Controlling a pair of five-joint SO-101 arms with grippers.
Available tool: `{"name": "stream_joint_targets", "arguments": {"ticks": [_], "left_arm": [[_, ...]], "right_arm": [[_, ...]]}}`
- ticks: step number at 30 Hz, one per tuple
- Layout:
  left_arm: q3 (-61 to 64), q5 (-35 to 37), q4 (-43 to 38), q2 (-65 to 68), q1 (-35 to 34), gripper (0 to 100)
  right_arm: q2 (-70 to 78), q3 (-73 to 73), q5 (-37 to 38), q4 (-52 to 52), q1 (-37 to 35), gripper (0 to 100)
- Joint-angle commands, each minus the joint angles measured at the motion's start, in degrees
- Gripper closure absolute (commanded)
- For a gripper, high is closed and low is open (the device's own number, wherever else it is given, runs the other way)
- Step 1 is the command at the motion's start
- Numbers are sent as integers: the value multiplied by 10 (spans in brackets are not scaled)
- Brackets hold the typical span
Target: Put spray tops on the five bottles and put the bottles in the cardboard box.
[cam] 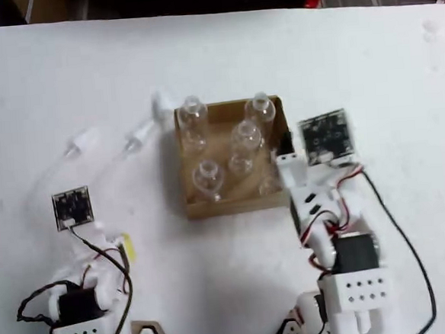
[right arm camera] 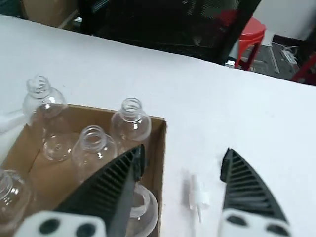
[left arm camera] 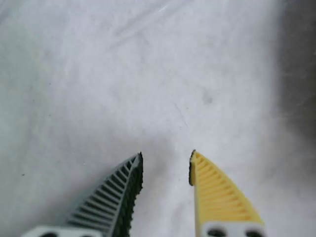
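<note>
Cardboard box (cam: 233,204) near the middle of the tabletop (cam: 48,72), holding four clear bottles (cam: 192,119) that stand upright with open, uncapped necks. A fifth bottle (right arm camera: 145,210) in the box is partly hidden under a finger of the right gripper (right arm camera: 183,150). Three spray tops (cam: 79,142) lie loose on the tabletop between the box and the left edge, the nearest just beside the box's far left corner. The right gripper, released, straddles the box's right wall: one finger over the box, the other over the tabletop, with another spray top (right arm camera: 197,192) lying between them. The left gripper (left arm camera: 166,165), released and holding nothing, hangs over the tabletop toward the near left corner.
</note>
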Motion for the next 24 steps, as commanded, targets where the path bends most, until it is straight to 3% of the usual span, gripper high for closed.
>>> {"name": "stream_joint_targets", "arguments": {"ticks": [1, 10, 20, 24], "left_arm": [[0, 6, 2, -3, -1, 850], [-18, 4, 0, -3, -7, 849], [-251, -1, 5, -3, -82, 849], [-257, -181, -33, -3, -100, 849]], "right_arm": [[-6, -81, -45, 87, 77, 772], [-6, -39, -117, 152, 233, 772], [-6, 120, -134, 12, 253, 772], [-6, 125, -135, 10, 252, 772]]}}
